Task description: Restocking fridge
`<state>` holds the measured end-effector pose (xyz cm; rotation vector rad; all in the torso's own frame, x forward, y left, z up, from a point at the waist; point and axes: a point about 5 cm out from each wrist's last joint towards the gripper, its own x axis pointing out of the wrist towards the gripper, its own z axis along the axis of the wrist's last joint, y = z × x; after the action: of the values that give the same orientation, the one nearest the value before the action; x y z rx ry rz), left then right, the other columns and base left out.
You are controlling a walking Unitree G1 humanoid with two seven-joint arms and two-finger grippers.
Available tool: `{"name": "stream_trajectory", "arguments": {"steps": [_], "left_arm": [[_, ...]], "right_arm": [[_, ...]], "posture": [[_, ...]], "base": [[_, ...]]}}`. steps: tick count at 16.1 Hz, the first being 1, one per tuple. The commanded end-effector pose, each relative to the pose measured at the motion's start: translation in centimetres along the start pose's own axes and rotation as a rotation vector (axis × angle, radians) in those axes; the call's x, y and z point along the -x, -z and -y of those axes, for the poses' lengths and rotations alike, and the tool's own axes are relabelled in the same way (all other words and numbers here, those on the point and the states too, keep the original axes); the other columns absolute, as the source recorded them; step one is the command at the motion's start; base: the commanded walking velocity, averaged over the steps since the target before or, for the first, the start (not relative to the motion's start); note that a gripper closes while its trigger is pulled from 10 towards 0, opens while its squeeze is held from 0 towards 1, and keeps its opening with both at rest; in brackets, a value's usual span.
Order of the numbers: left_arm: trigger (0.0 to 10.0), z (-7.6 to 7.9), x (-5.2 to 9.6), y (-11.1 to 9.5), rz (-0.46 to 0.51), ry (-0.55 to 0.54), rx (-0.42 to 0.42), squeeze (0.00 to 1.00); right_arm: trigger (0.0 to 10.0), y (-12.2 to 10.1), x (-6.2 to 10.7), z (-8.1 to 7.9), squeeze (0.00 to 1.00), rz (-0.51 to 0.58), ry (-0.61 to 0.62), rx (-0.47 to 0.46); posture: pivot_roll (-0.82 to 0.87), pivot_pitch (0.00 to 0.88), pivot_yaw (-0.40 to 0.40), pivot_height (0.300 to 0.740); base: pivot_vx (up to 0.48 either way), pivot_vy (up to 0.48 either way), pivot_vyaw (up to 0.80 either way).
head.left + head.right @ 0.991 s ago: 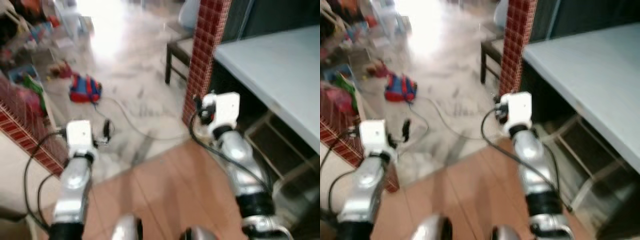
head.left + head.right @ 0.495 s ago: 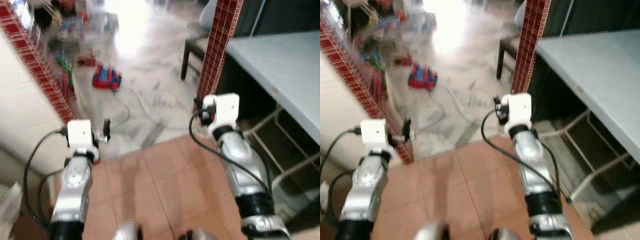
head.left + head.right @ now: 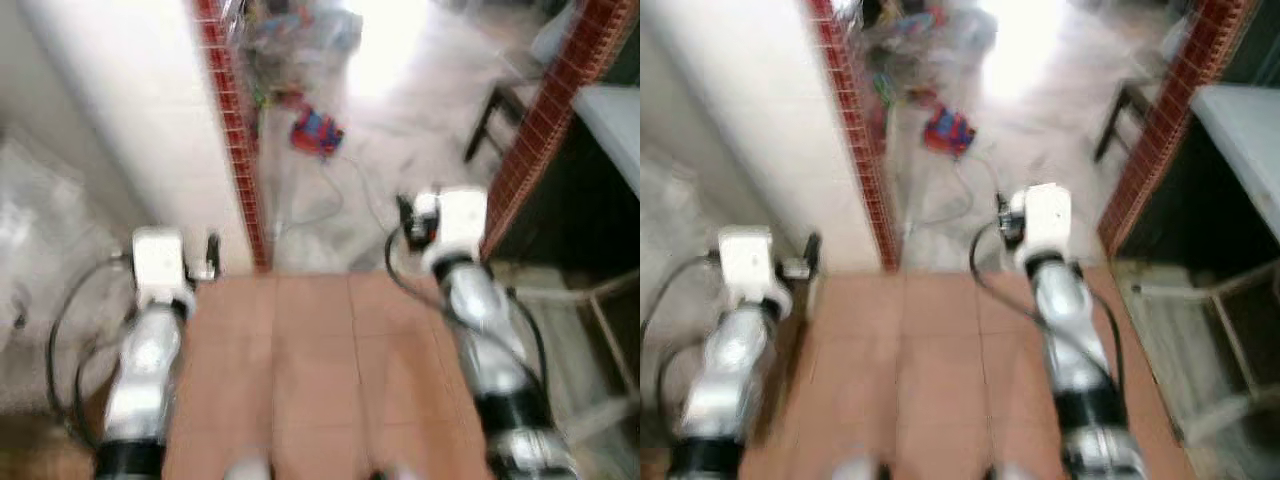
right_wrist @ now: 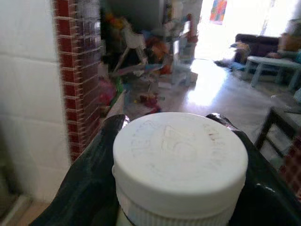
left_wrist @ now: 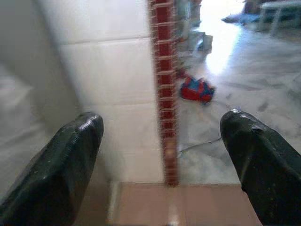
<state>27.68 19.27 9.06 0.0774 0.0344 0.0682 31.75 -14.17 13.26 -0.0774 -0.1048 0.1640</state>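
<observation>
A jar with a white screw lid sits between the two black fingers of my right gripper, which is shut on it; only the lid and rim can be seen. In the eye views the right gripper is held out in front at chest height over the floor. My left gripper is open with nothing between its fingers, and it points at a white tiled wall. In the left eye view the left gripper is out on the left, level with the right one. The eye views are blurred.
A white tiled wall with a red tile edge stands close ahead on the left. A red tiled pillar, a grey table and a dark stool lie to the right. A blue-red toy and a cable lie on the pale floor beyond the terracotta tiles.
The camera has swung left: the white wall now takes up the left side and the table has slid to the right edge. Both arms keep their pose.
</observation>
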Motion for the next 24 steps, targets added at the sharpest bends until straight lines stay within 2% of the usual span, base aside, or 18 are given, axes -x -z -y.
{"name": "stream_trajectory", "arguments": {"steps": [1, 13, 24], "left_arm": [[10.0, -0.01, -0.44, -0.81, 0.024, 0.001, 0.023, 0.0], [10.0, 0.46, -0.48, -0.57, 0.009, 0.019, 0.031, 0.0], [10.0, 0.88, -0.24, -1.0, 0.052, 0.035, 0.024, 0.0]], "right_arm": [[10.0, -1.29, -0.47, -0.25, 0.0, 0.058, -0.005, 0.001], [10.0, -0.83, -0.24, 0.2, 0.0, 0.041, 0.003, 0.028], [10.0, -0.79, -0.4, 0.15, 0.0, 0.043, 0.002, 0.04]], "posture": [[0.04, 0.011, 0.024, 0.74], [0.03, 0.005, 0.019, 0.74], [0.04, 0.0, 0.014, 0.74]], "base": [[0.0, 0.0, 0.0], [0.0, 0.44, 0.0], [0.0, 0.0, 0.79]]}}
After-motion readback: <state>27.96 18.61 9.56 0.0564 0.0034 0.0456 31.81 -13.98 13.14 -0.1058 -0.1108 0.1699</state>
